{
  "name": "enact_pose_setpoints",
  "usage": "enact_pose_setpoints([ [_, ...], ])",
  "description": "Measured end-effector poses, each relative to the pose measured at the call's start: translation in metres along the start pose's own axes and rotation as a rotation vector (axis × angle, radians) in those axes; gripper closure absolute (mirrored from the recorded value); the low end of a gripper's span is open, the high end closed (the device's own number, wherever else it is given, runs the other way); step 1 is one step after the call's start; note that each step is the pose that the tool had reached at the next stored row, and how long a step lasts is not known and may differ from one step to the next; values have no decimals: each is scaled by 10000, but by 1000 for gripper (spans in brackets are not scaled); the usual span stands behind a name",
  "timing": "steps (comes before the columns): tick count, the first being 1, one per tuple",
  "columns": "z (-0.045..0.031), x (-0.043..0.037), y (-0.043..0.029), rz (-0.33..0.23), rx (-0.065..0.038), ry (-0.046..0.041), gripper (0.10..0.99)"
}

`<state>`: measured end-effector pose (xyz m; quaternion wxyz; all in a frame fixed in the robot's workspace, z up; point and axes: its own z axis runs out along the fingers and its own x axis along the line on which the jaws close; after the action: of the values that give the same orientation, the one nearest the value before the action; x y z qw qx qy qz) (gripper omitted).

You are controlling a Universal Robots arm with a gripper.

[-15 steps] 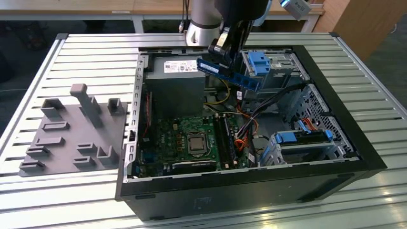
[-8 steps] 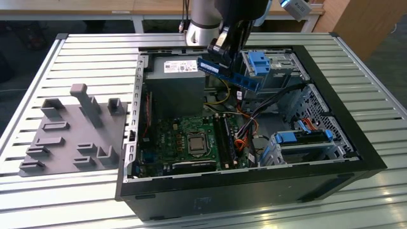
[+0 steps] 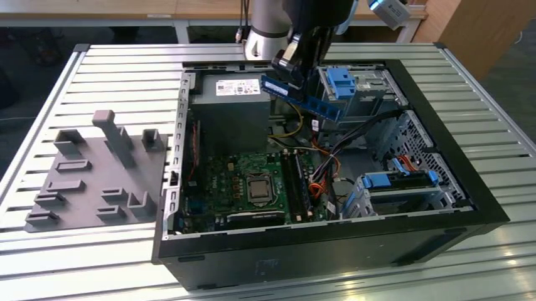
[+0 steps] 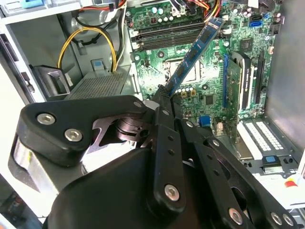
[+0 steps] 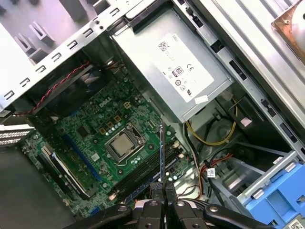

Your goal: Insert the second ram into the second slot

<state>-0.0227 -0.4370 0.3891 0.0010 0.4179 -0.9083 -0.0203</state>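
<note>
Half done at a guess: gripping the second ram [image 3: 308,100] near its middle in the narrowed claw [image 3: 287,68], tilted high over the case's [image 3: 293,251] far side, well apart from the memory slots [image 3: 298,182]; not yet level or lined up with them

Bench [image 3: 117,69]: pale grey ribbed aluminium slats running across the exterior view, with a framing rail along the edge at the exterior view's left. Even overhead light, and bright glare on the near slats toward the exterior view's right. Behind the bench stands a table [image 3: 100,7] with a light wooden top, a white frame and a white leg [image 3: 180,30], with dark, shadowed floor [image 3: 29,59] beneath it at the exterior view's left. At the far corner on the exterior view's right, an upright brown wooden panel [image 3: 477,31] stands just beyond the bench edge.
</note>
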Motion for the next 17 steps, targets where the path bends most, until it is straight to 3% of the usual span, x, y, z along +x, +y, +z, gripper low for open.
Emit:
enact_pose_setpoints([
  [17, 0, 0, 0, 949, 15, -34, 953],
])
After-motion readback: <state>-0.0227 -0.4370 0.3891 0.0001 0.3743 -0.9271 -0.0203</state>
